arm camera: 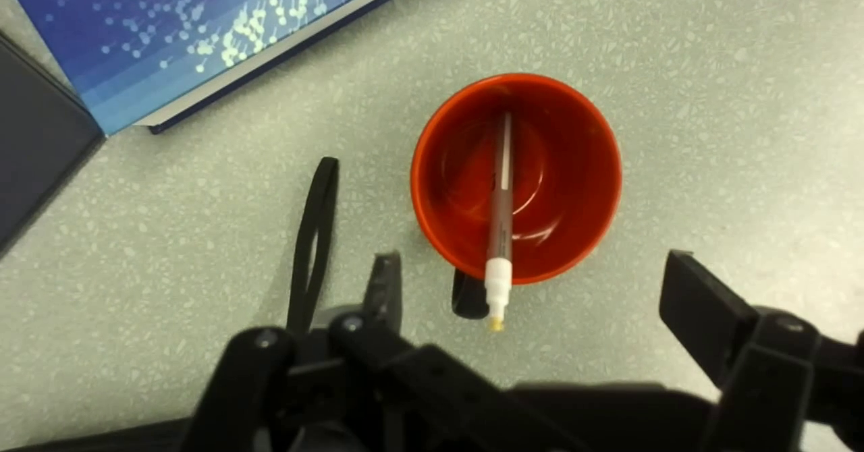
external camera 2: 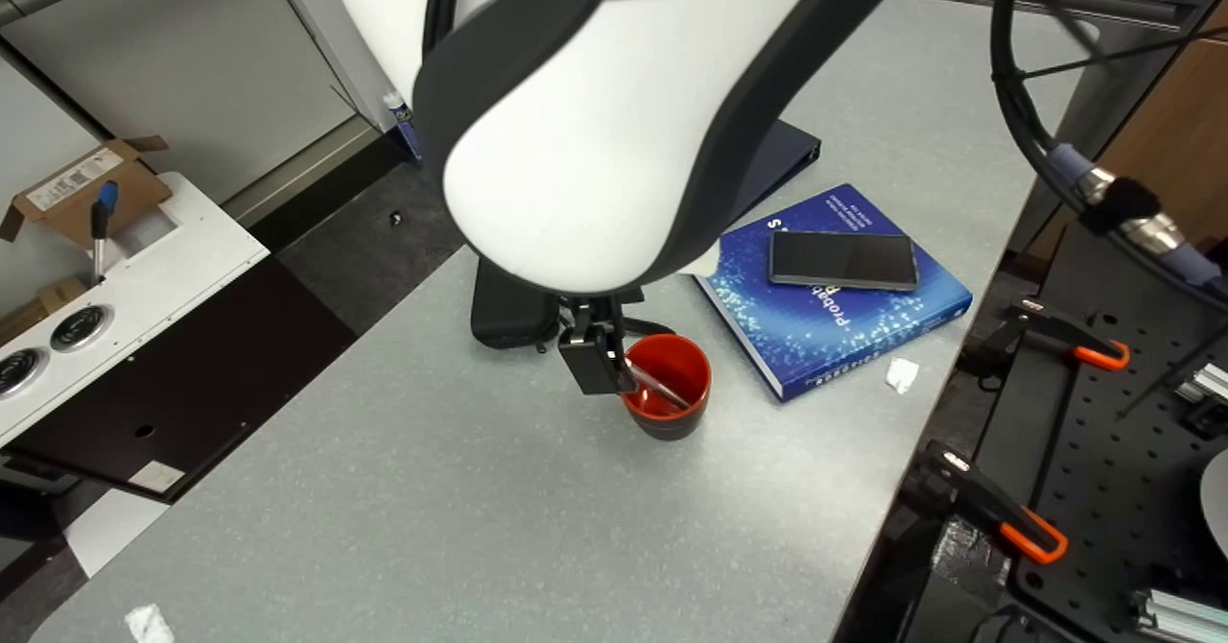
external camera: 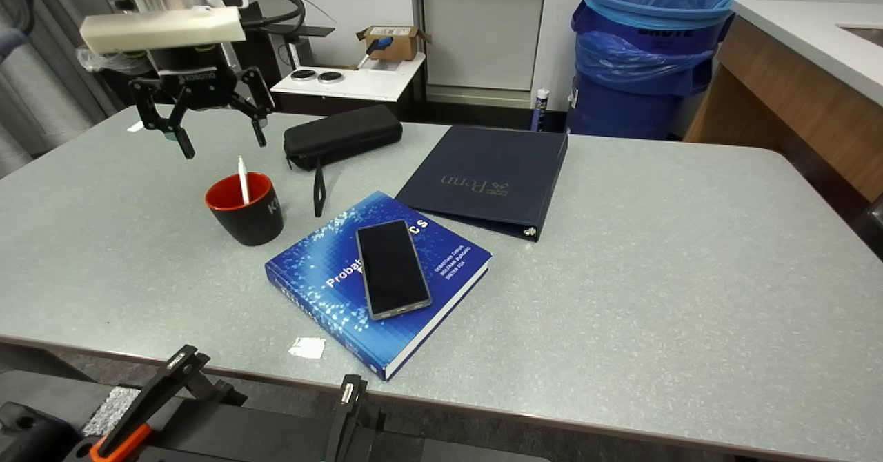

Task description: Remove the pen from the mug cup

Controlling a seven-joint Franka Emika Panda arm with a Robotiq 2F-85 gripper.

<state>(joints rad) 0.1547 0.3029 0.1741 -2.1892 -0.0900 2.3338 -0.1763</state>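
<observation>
The gripper hangs near the mug cup, higher than its rim, its fingers spread wide and holding nothing; how far above the mug it is, we cannot judge. The pen stands tilted inside the mug, its white upper end and yellowish tip sticking out past the rim. In the wrist view we can follow most of its length, though whether its lower end touches the mug's floor or wall we cannot say. A dark piece shows just outside the rim, partly under the pen, with too little in sight for us to name it. In an exterior view we see only a small pale mark on the mug before the wall curves away, and that wall hides the pen's lower part. In an exterior view the white arm fills much of the scene, and the gripper below it blocks the pen's tip from us.

Just beside the mug, on the desk, we find the blue book, most of it cut off in the wrist view and a phone covering part of its title. Near the mug too lies the black case, its strap lying closer in. Farther from the mug, past the book, lies the navy binder, and whether it touches the book we cannot tell.
</observation>
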